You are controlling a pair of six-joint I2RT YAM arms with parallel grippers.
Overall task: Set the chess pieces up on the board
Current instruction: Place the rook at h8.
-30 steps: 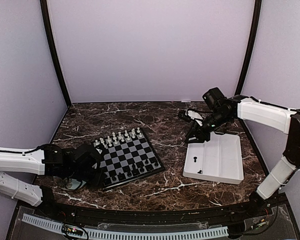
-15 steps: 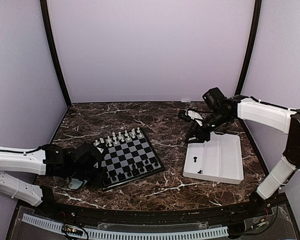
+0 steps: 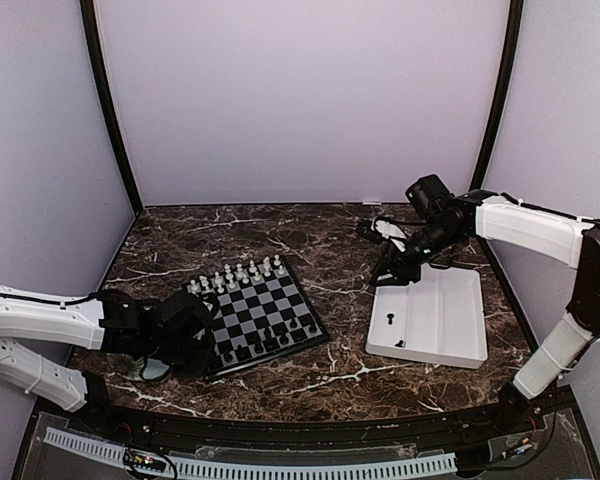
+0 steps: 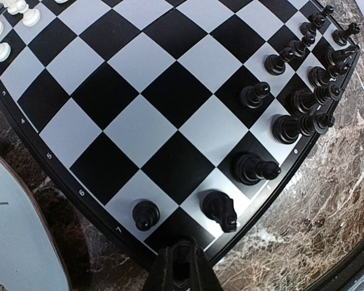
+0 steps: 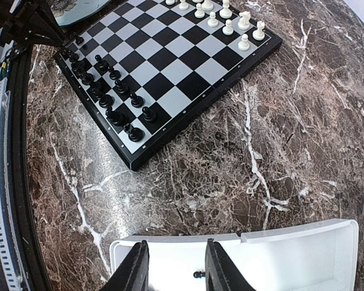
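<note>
The board lies left of centre, with white chess pieces along its far edge and black chess pieces along its near edge. My left gripper hangs low over the board's near-left corner. In the left wrist view its fingers stand almost together with a small black piece between them, next to a black pawn and a knight. My right gripper is open above the white tray. A black pawn lies loose on the tray floor below the gap.
A round pale plate sits under the left arm, just left of the board. The white tray stands at the right with two small black pieces in it. Purple walls close in the marble table.
The left arm has shifted slightly to the right, its gripper staying at the board's corner. The right arm has not moved.
</note>
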